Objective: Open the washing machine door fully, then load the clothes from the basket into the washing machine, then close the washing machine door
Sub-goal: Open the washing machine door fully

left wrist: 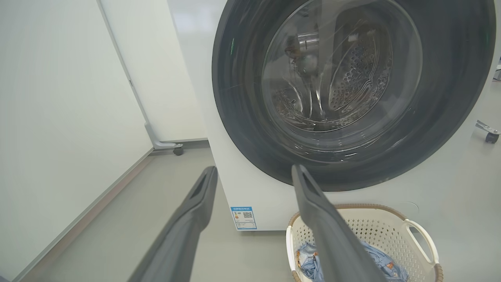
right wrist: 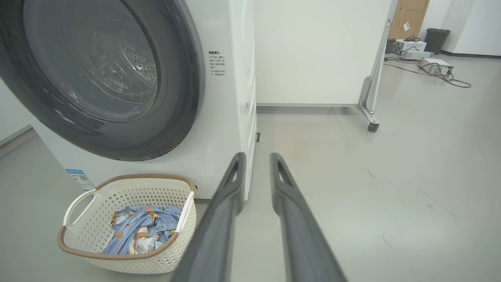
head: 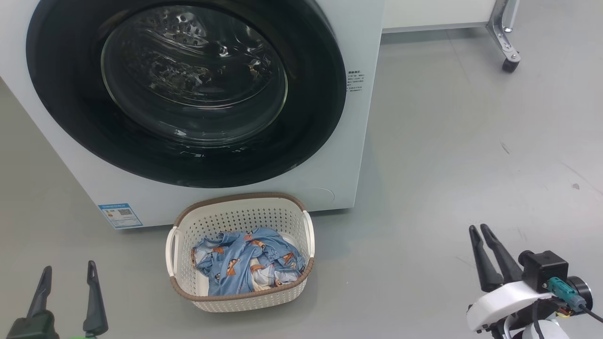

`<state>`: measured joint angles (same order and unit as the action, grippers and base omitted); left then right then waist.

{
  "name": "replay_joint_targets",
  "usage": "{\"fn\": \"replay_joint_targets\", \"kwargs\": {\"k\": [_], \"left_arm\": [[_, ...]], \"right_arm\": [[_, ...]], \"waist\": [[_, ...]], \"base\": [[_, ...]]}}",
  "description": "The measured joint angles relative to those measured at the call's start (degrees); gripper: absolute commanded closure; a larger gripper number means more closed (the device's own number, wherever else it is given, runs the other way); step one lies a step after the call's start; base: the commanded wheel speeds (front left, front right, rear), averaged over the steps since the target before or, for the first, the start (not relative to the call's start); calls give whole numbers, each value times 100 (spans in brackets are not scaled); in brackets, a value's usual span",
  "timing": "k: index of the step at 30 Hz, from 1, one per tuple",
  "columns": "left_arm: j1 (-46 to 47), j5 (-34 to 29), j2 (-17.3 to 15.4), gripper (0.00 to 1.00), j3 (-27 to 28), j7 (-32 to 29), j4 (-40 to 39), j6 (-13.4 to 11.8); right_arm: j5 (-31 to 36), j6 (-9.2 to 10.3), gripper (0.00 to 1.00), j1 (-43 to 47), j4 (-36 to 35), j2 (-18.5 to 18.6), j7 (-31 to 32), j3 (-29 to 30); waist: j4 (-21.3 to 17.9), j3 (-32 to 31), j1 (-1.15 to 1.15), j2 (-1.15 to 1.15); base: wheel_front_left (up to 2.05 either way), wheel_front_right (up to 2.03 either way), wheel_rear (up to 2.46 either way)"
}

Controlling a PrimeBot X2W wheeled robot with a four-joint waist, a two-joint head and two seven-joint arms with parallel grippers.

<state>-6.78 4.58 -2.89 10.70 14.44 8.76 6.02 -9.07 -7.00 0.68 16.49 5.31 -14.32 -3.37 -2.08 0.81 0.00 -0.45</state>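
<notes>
The glossy round washing machine door (head: pixel 66 94) is shut; crumpled blue clothes (head: pixel 245 266) lie in the perforated cream basket (head: pixel 240 196) before it. The left gripper (head: pixel 69 266) gapes empty; the right gripper (head: pixel 476 227) is narrowly parted, also empty.

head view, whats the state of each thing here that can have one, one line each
washing machine door: shut against the washing machine
basket: upright on the floor in front of the machine, loaded
clothes: crumpled inside the basket, not held
left gripper: open wide, empty
right gripper: fingers a narrow gap apart, empty
</notes>
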Motion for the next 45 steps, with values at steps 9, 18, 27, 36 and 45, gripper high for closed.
{"fn": "replay_joint_targets", "kwargs": {"k": [9,18,27,36,45], "left_arm": [[-2,-1,5,0,38,0,1,3],[-5,0,13,0,57,0,8,10],[-5,48,23,0,71,0,-30,48],[-7,280,41,0,272,0,-141,52],[1,782,62,0,644,0,-286,54]], "right_arm": [[-23,0,100,0,-7,-5,0,-7],[-1078,0,100,0,8,-305,0,423],[-4190,0,100,-96,438,-360,-16,1026],[-6657,0,100,-998,668,-331,615,1334],[-8227,1,100,-1505,430,-324,1505,1413]], "waist": [[-12,21,0,0],[-3,67,0,0],[118,249,0,0],[225,638,0,0],[321,1242,0,0]], "base": [[0,0,0],[0,0,0],[0,0,0],[0,0,0],[0,0,0]]}}
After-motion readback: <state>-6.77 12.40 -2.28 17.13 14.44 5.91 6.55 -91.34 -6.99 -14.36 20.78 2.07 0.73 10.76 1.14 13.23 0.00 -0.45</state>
